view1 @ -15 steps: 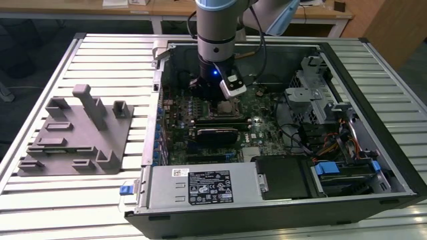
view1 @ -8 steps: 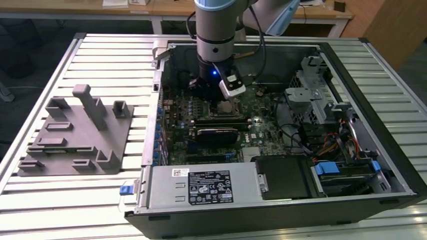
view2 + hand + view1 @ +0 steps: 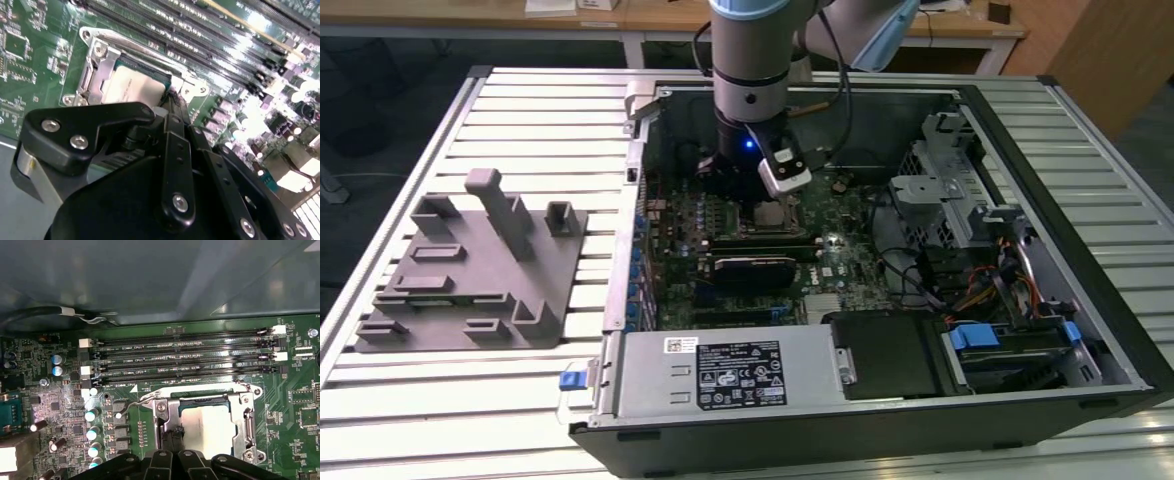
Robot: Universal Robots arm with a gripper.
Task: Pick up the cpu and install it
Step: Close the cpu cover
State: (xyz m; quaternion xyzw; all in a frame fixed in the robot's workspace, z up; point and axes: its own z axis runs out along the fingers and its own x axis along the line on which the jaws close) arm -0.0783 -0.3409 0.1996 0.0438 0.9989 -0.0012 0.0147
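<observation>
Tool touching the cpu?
Cannot tell. In the first wrist view the tool overlaps one edge of the cpu, hiding any contact or gap.

The cpu (image 3: 207,430) shows a matt silvery metal top — socket frame (image 3: 246,425) glossy metal.

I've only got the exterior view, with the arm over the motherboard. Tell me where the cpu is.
Observer: In both wrist views the cpu lies flat inside the socket frame, pale top up.
Operator: Give me the gripper's position.
Observer: The gripper is low at one edge of the cpu, by the frame's rim.
Operator: Say what borders the socket.
Observer: In the first wrist view, four long slots run parallel along one side of it.
</observation>
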